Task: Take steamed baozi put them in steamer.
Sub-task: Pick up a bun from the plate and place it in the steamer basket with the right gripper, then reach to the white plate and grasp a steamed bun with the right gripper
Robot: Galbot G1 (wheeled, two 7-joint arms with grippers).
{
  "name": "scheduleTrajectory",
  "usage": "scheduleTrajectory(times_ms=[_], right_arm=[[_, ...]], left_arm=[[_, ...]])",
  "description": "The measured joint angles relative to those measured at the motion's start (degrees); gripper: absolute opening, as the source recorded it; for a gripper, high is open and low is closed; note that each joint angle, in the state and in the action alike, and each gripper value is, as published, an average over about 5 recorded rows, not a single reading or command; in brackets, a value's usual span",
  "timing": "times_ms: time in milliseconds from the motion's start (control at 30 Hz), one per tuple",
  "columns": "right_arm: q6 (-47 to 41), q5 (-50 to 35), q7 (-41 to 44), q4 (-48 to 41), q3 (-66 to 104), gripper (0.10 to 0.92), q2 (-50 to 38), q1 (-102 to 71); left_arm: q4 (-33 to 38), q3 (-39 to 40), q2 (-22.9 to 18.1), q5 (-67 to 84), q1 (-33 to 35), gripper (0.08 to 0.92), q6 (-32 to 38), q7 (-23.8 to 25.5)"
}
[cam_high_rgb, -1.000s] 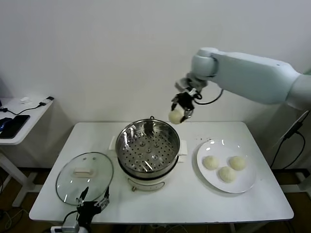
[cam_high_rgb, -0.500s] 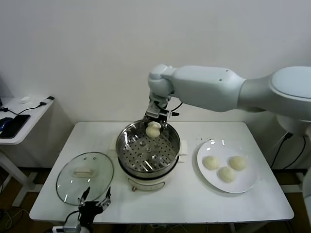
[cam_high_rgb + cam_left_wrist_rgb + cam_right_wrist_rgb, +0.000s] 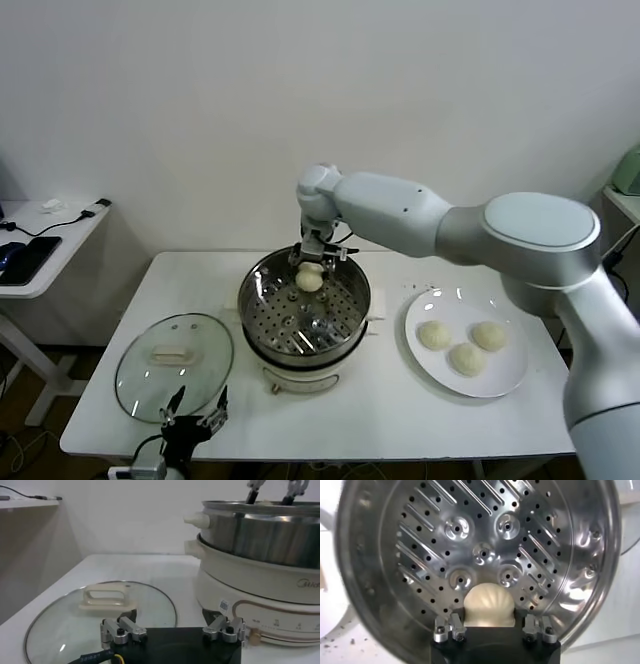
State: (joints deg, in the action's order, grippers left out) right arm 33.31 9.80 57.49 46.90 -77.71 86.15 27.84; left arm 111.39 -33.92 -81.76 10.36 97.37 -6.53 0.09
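Your right pincer point(image 3: 311, 268) was clamped on one baozi point(image 3: 488, 605), holding it inside the steamer point(image 3: 304, 306), above the far part of the perforated tray point(image 3: 485, 550) and close beside the far wall. Released from there, the bun could roll on the ribbed steel or lodge against the wall, crowding the room you needed for the rest. If the soft dough stuck to a finger, it could ride back up and drop outside the rim. Three more baozi point(image 3: 466, 347) waited on the plate point(image 3: 506, 378), well to the pincer's right. Your left pincer point(image 3: 172, 630) sat parked with fingers apart beside the glass lid point(image 3: 75, 625) on the tabletop point(image 3: 400, 410)
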Motion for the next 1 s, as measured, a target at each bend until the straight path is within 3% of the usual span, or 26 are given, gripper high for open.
scheduleTrajectory(times_ms=[200, 500, 800, 1000], right_arm=[[0.8, 0.3, -1.2, -1.4, 0.8, 0.812, 0.1, -1.3], [1.3, -4.5, -1.0, 1.4, -0.1, 0.823, -2.2, 1.4], [-1.2, -20.5, 3.4, 7.9, -6.6, 0.823, -8.4, 12.3], [-10.0, -31.2, 4.2, 13.9, -14.5, 0.823, -16.8, 20.1]], left_arm=[[-0.1, -0.1, -0.2, 0.0, -0.1, 0.823, 0.0, -0.2], [0.5, 0.1, -0.6, -0.4, 0.1, 0.823, -0.2, -0.2], [1.6, 0.9, -1.1, -1.3, 1.0, 0.823, -0.1, 0.0], [1.9, 0.8, -1.1, -1.3, 0.9, 0.823, -0.1, 0.0]])
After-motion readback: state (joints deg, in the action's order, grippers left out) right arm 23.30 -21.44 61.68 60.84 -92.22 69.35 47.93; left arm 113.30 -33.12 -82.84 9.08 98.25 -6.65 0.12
